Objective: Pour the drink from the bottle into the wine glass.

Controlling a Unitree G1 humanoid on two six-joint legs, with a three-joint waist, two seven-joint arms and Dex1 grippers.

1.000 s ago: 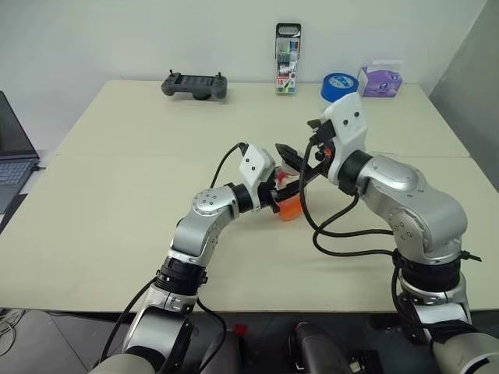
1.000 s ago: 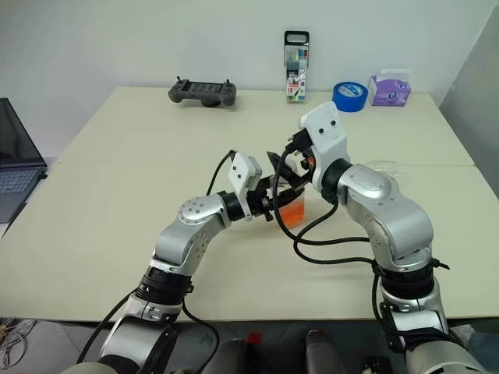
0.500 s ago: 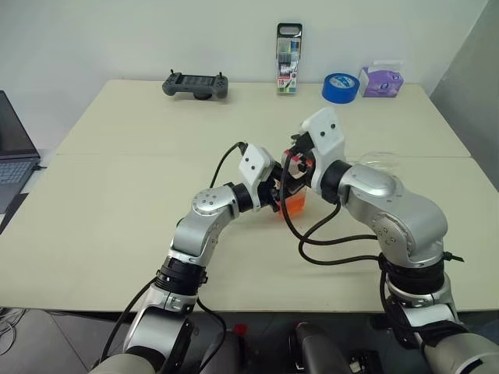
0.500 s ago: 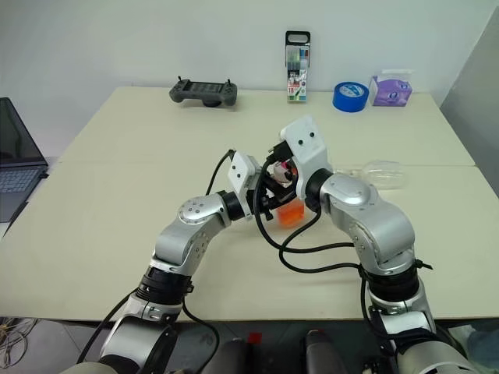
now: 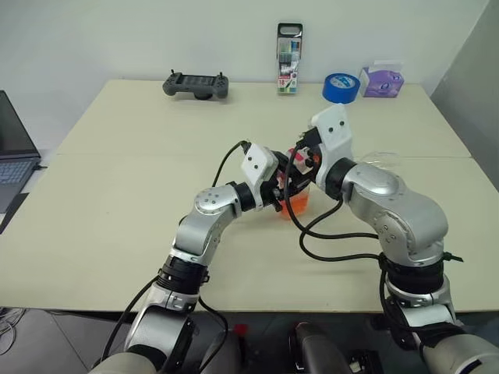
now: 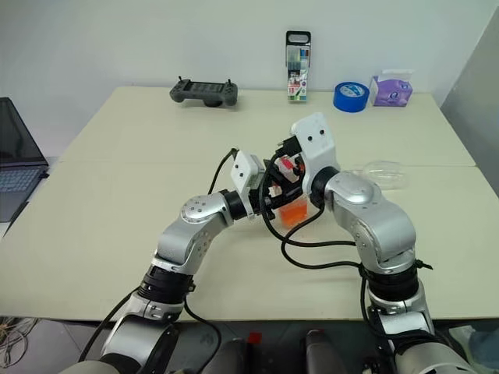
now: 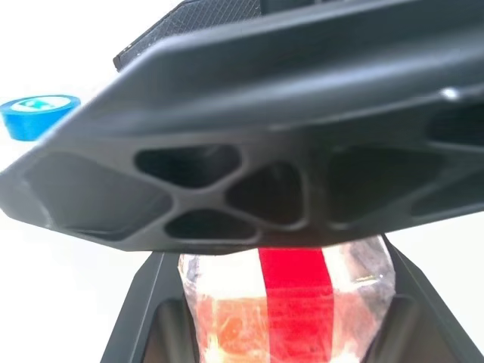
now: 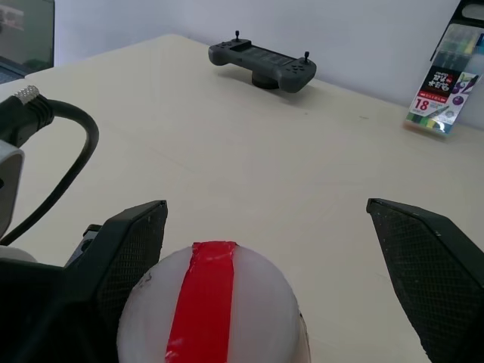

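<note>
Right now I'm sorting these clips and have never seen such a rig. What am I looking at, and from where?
It is a two-armed humanoid robot at a table. The two wide pictures come from cameras in its head, looking down over its arms. The two close-ups come from a camera on each wrist.

The left gripper is shut on a small bottle of orange drink. The right gripper hangs open around the bottle's red-and-white cap.

A wine glass lies on its side to the robot's right. Along the far edge are a game controller, a marker pack, blue tape and a purple tissue pack. A laptop sits at the left.
</note>
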